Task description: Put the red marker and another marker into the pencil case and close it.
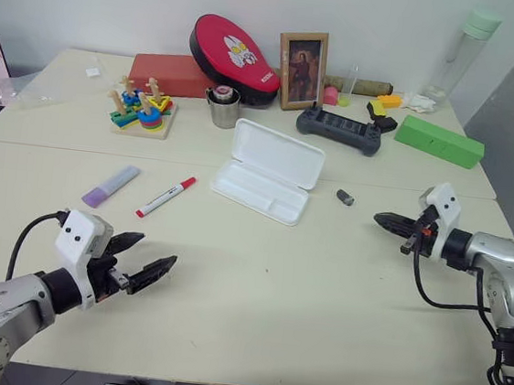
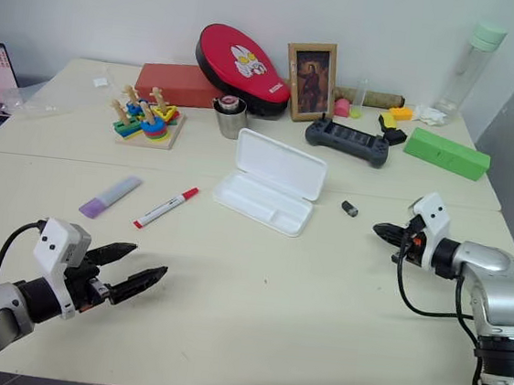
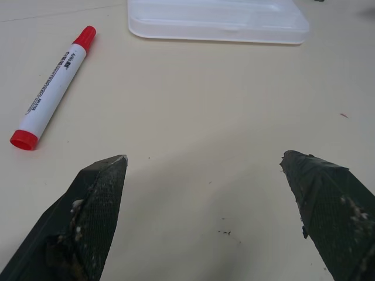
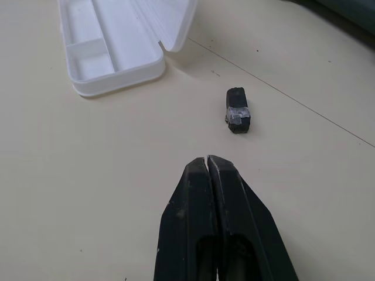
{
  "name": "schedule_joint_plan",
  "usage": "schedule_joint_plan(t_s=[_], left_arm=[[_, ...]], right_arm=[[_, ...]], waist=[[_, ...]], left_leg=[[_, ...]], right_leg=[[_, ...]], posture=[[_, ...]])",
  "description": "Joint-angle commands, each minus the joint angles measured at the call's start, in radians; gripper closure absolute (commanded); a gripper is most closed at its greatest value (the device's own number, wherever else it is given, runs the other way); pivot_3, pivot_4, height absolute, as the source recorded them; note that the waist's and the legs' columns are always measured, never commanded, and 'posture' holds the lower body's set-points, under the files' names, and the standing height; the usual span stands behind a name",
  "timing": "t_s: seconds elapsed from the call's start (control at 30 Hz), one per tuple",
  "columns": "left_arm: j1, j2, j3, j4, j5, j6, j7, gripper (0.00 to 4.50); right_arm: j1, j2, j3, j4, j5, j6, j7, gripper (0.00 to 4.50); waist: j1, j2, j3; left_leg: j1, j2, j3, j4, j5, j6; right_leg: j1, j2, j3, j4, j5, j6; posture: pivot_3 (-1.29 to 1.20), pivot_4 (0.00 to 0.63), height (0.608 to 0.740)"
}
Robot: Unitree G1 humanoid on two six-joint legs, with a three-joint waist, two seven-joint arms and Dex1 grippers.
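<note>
From the head camera, the pencil case (image 1: 268, 171) lies open at the middle of the desk (image 1: 302, 289), lid raised toward the far side. The red marker (image 1: 166, 197) lies to its left, and the lilac highlighter (image 1: 111, 185) further left, apart from both. A small black block (image 1: 345, 197) sits right of the case. The left hand (image 1: 147, 259) hovers near the desk's front edge, fingers spread wide and empty; the right hand (image 1: 385, 221) hovers at the right, fingers pressed together and empty.

Left wrist camera: both fingertips (image 3: 102, 193) stand far apart above bare desk, the red marker and case beyond.

Right wrist camera: closed fingertips (image 4: 208, 170) point at the block, the open case beyond.
</note>
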Motion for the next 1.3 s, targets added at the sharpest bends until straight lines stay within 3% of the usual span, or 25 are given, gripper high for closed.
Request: schedule_joint_plan(t_s=[0.03, 0.77, 1.17, 1.27, 1.3], left_arm=[[0.01, 0.027, 0.005, -0.013, 0.027, -0.034, -0.025, 0.0], [0.006, 0.029, 0.014, 0.008, 0.03, -0.045, -0.061, 0.0], [0.021, 0.088, 0.022, -0.013, 0.037, -0.034, -0.107, 0.0], [0.024, 0.115, 0.022, -0.027, 0.043, -0.034, -0.119, 0.0], [0.03, 0.129, 0.019, -0.034, 0.052, -0.037, -0.128, 0.0]], right_arm=[[-0.016, -0.001, -0.012, -0.014, 0.002, -0.023, -0.002, 4.47], [-0.03, -0.004, -0.002, -0.025, -0.002, -0.031, -0.003, 4.47], [-0.045, -0.025, 0.025, -0.04, -0.009, -0.035, 0.024, 4.47], [-0.061, -0.019, 0.031, -0.046, -0.008, -0.042, 0.029, 3.97], [-0.066, -0.018, 0.036, -0.043, -0.009, -0.047, 0.036, 3.61]], waist=[[0.0, 0.0, 0.0], [0.0, 0.0, 0.0], [0.0, 0.0, 0.0], [-0.001, 0.0, 0.0], [-0.001, 0.0, 0.0]], left_leg=[[0.0, 0.0, 0.0, 0.0, 0.0, 0.0], [0.0, 0.0, 0.0, 0.0, 0.0, 0.0], [0.0, 0.0, 0.0, 0.0, 0.0, 0.0], [0.0, 0.0, 0.0, 0.0, 0.0, 0.0], [0.0, 0.0, 0.0, 0.0, 0.0, 0.0]], right_leg=[[0.0, 0.0, 0.0, 0.0, 0.0, 0.0], [0.0, 0.0, 0.0, 0.0, 0.0, 0.0], [0.0, 0.0, 0.0, 0.0, 0.0, 0.0], [0.0, 0.0, 0.0, 0.0, 0.0, 0.0], [0.0, 0.0, 0.0, 0.0, 0.0, 0.0]], posture=[[0.0, 0.15, 0.74], [0.0, 0.15, 0.74], [0.0, 0.15, 0.74], [0.0, 0.15, 0.74], [0.0, 0.15, 0.74]])
